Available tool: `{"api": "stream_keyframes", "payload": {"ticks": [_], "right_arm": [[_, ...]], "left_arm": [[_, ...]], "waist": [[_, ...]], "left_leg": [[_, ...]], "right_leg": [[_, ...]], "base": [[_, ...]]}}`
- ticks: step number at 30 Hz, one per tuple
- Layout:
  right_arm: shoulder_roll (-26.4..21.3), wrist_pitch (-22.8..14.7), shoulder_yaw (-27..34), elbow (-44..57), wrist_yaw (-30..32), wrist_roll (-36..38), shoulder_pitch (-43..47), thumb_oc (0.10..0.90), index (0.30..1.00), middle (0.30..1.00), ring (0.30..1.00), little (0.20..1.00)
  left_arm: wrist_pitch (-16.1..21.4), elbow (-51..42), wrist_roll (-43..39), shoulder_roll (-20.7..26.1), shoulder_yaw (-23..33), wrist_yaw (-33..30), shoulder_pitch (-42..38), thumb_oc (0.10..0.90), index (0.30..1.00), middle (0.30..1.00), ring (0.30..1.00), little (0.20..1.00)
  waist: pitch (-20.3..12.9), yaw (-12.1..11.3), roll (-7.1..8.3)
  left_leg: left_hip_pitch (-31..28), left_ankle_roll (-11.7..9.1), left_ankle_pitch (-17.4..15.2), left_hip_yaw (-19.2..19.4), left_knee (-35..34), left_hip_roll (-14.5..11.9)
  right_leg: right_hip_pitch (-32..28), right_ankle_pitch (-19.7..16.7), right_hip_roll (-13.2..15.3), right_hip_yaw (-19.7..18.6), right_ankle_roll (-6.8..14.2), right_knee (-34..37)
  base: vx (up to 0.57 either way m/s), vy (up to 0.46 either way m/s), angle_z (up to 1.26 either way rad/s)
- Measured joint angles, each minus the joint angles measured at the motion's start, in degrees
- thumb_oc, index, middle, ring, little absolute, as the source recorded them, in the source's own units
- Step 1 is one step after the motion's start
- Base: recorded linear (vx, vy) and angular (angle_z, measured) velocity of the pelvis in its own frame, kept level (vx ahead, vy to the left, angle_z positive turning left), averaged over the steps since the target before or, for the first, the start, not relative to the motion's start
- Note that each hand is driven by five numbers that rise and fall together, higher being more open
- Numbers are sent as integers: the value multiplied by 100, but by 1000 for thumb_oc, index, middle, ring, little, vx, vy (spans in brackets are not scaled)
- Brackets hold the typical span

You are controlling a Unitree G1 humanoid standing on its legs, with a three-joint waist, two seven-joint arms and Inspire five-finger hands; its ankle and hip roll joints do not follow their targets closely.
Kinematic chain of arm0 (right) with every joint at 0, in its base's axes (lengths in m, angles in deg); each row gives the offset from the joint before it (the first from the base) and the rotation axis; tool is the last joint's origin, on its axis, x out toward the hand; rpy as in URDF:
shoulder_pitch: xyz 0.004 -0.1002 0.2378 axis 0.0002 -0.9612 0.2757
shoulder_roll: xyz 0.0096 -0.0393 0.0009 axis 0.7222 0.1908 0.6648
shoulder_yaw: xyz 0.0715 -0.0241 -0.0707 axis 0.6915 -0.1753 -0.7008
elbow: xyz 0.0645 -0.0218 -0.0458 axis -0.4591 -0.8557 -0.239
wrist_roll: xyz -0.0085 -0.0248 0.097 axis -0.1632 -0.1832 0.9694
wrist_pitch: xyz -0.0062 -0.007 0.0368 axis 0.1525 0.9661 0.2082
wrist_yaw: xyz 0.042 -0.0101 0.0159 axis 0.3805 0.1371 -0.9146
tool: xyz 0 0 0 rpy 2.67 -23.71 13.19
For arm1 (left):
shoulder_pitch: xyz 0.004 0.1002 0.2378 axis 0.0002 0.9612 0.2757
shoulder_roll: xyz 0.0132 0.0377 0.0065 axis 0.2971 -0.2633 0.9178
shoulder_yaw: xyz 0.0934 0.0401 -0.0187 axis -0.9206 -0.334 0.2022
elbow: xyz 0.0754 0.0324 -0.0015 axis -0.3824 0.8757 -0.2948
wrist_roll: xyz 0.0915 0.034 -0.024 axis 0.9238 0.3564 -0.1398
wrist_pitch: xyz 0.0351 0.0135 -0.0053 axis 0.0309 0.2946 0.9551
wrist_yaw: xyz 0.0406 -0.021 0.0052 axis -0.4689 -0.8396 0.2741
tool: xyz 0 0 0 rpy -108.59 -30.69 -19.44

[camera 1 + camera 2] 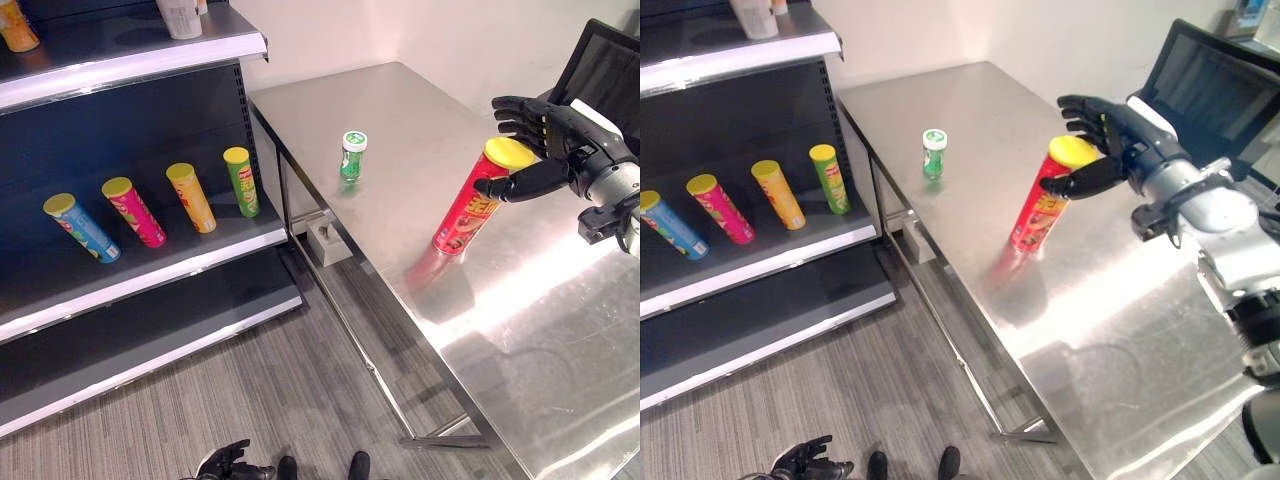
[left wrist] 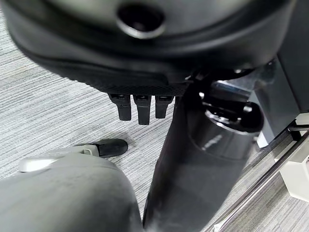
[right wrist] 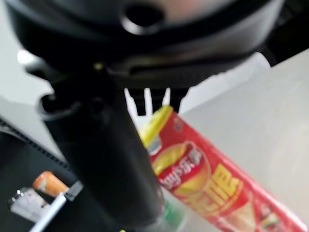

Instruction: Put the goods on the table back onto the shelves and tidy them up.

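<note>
The red crisp tube (image 1: 467,213) with its yellow lid (image 1: 508,152) stands on the steel table (image 1: 520,330), toward the right side, tilted so that its long axis leans with the lid up and to the right and its base down to the left. The right hand (image 1: 560,140) is at the lid end: the thumb (image 1: 525,183) lies against the tube's side just under the lid, and the fingers (image 1: 520,112) spread wide past the far side of the lid, not curled round it. The right wrist view shows what the head views do not: the tube's printed face from close by, running slantwise past the thumb, with the fingertips beyond the lid's rim; whether they touch it cannot be told. A small green bottle (image 1: 352,155) with a white cap stands upright on the table, well apart to the left and farther off. Behind the right hand stands a dark monitor (image 1: 605,75). To the left of the table is the dark shelf unit (image 1: 150,270), with four tubes standing on its middle shelf: blue (image 1: 81,227), pink (image 1: 133,211), orange (image 1: 190,197) and green (image 1: 241,181), all with yellow lids pointing up. The left hand (image 1: 225,462) hangs low over the grey carpet (image 1: 280,390), fingers loosely bent and holding nothing.
</note>
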State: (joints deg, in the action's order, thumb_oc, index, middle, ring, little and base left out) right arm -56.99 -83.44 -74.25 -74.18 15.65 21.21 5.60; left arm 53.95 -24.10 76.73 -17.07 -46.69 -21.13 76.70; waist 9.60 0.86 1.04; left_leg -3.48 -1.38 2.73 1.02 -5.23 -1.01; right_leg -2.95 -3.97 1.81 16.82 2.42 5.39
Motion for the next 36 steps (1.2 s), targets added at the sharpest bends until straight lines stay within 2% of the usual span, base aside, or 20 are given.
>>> {"api": "stream_keyframes", "payload": {"ticks": [8,14,33,36], "right_arm": [[-1,3,-228,16,-40,-153,189,800,900,900,900,900],[-1,12,-710,-381,-55,-378,567,800,900,900,900,900],[1,330,-734,-903,-283,-178,569,800,900,900,900,900],[2,359,-909,-1086,-310,-141,688,800,900,900,900,900]], "left_arm": [[10,-1,0,0,-4,-2,-6,800,900,900,900,900],[13,2,0,16,-6,-2,-10,800,900,900,900,900],[41,-14,-3,69,-192,0,-25,800,900,900,900,900],[41,-15,-3,73,-194,0,-25,800,900,900,900,900]], "waist": [[3,-10,14],[7,-9,60],[2,-6,82],[-14,-14,109]], "left_leg": [[-6,0,0,-1,0,0],[-6,0,0,0,0,-1],[-20,1,1,0,1,-1],[-20,0,2,0,1,-2]], "right_leg": [[-2,0,1,1,0,-1],[-2,-1,0,0,-1,-1],[-16,-4,1,0,-4,-2],[-16,-6,0,1,-8,-2]], "base": [[0,0,0],[0,0,0],[0,0,0],[0,0,0]]}}
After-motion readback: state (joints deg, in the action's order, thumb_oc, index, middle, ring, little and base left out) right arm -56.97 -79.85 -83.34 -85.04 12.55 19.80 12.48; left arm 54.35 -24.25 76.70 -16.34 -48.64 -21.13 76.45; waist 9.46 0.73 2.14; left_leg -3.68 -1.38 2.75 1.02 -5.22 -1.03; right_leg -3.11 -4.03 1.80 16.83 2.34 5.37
